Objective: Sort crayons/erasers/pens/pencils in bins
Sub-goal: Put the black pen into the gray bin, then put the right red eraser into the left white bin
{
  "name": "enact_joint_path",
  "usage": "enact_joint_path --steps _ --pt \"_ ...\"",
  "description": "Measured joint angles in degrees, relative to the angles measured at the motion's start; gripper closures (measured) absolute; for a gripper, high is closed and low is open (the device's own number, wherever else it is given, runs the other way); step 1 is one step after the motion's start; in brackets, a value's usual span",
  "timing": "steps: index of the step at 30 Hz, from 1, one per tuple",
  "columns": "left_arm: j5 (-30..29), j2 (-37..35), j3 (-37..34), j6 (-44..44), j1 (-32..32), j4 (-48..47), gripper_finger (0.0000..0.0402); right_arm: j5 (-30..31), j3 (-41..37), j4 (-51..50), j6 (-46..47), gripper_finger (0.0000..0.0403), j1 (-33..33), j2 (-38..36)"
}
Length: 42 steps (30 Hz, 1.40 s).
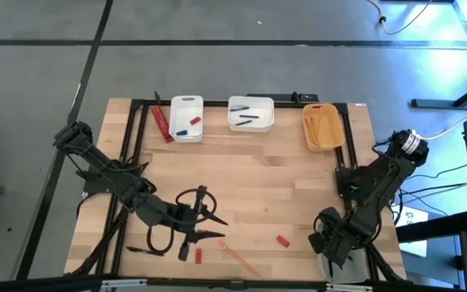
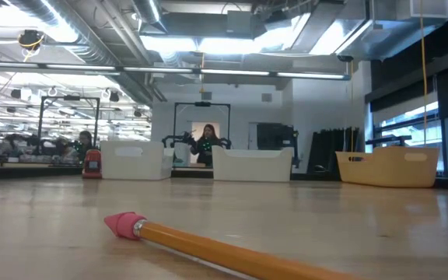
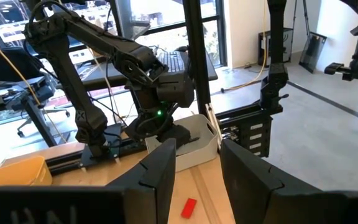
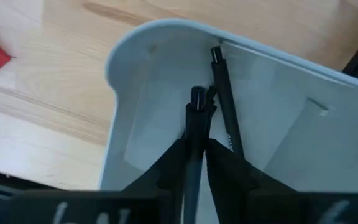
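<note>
High view first: the wooden table has its bins at 11, 12, 1 and 5 o'clock. The right gripper hangs over the grey bin at 5 o'clock, fingers pinched on a black pen pointing down into it. Two more pens already lie on the bin floor, just beside it.

The likeliest trouble, I'd say, is the drop. The held pen stands near the bin's rounded corner wall, so a release could tip it against the rim or onto the other pens and leave it propped up. Dark pens also seem to sit in the wider white bin at 12 o'clock, so pens may end up split between two bins. The left gripper waits at 7 o'clock with fingers apart and nothing between them. If it swings, it could knock the loose pencil at 6 o'clock off the near edge.

Counted:
- Two arms.
- Four bins, including the narrow white bin and the yellow bin.
- One long red thing beside the narrow white bin.
- One loose pencil, plus several in the yellow bin that I can't count.
- Three pens at the grey bin and about two in the wider white one.
- Two small red pieces on the table, one at 5 o'clock and one at 7.
</note>
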Motion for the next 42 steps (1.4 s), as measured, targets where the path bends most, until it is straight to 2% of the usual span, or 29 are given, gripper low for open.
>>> enact_joint_path --steps 7,13,18,22,24,28,31,36,40,42 --pt "-0.26 0.00 0.00 -0.02 0.09 0.01 0.0282 0.01 0.00 -0.56 -0.15 0.0291 0.00 0.00" --pt "-3.40 -0.01 2.66 -1.36 0.09 -2.67 0.0282 0.09 1.36 -1.39 -0.15 0.0284 0.00 0.00" --pt "-3.78 -0.20 9.38 -4.71 0.09 -13.57 0.0282 5.28 6.62 -9.74 -0.17 0.0283 0.00 0.00" --pt "-3.79 -0.20 14.48 -11.30 0.09 -25.69 0.0282 13.38 12.71 -16.83 -1.62 0.0283 0.00 0.00" --pt "-3.80 -0.20 16.13 -15.39 -0.06 -31.02 0.0282 20.12 15.53 -16.68 -5.71 0.0283 0.02 0.00" --pt "-3.69 -0.20 16.94 -24.76 -0.20 -38.04 0.0282 35.13 19.68 -9.69 -19.67 0.0283 -0.05 0.00" --pt "-3.20 -0.17 16.94 -33.26 -0.22 -43.78 0.0282 40.63 21.64 -4.19 -30.93 0.0283 -0.22 0.00" --pt "-3.18 0.02 16.92 -49.94 -0.68 -53.00 0.0282 41.71 21.97 3.10 -45.07 0.0283 -0.22 0.00" --pt "-3.17 0.02 16.92 -63.18 -1.54 -56.40 0.0282 37.53 20.79 10.74 -56.42 0.0283 -0.40 0.53" --pt "-3.26 0.02 16.92 -65.75 -2.20 -56.68 0.0282 35.01 20.79 12.62 -60.25 0.0283 -0.73 1.29"
